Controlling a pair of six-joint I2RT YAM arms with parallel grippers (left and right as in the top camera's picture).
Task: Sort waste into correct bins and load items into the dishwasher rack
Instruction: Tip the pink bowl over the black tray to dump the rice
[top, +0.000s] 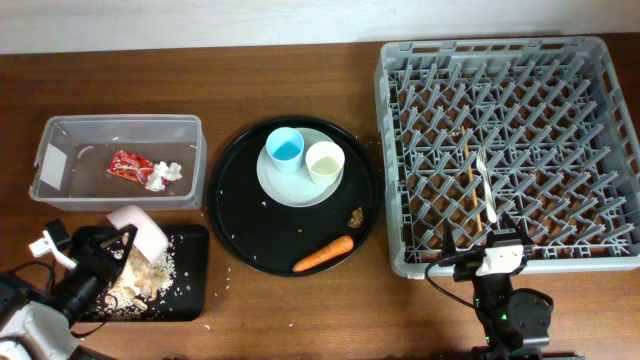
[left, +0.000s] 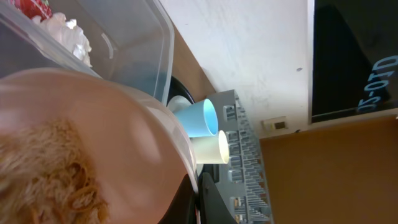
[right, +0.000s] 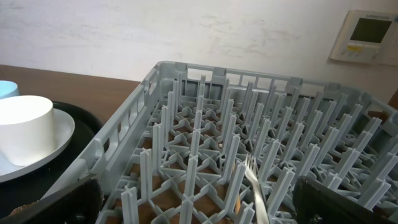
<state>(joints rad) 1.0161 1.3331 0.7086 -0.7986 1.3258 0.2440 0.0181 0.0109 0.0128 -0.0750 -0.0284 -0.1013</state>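
Observation:
My left gripper (top: 118, 240) is shut on the rim of the pinkish-white bowl (top: 143, 226), holding it tipped over the shallow black tray (top: 190, 300). Beige noodle scraps (top: 145, 272) lie on that tray. In the left wrist view the fingers (left: 198, 200) pinch the bowl (left: 112, 137), with noodles (left: 43, 174) in it. The clear tub (top: 60, 130) holds the red wrapper (top: 128, 163) and white tissue (top: 165, 173). The blue cup (top: 285, 149) and cream cup (top: 324, 161) stand on the grey plate (top: 290, 190). My right gripper (top: 482, 242) is open and empty at the dishwasher rack's (top: 400, 90) front edge.
The round black tray (top: 240, 240) also holds the carrot (top: 323, 254) and a small brown scrap (top: 355, 214). A fork (top: 486, 185) and wooden chopsticks (top: 468, 165) lie in the rack. Rice-like crumbs are scattered on both black trays.

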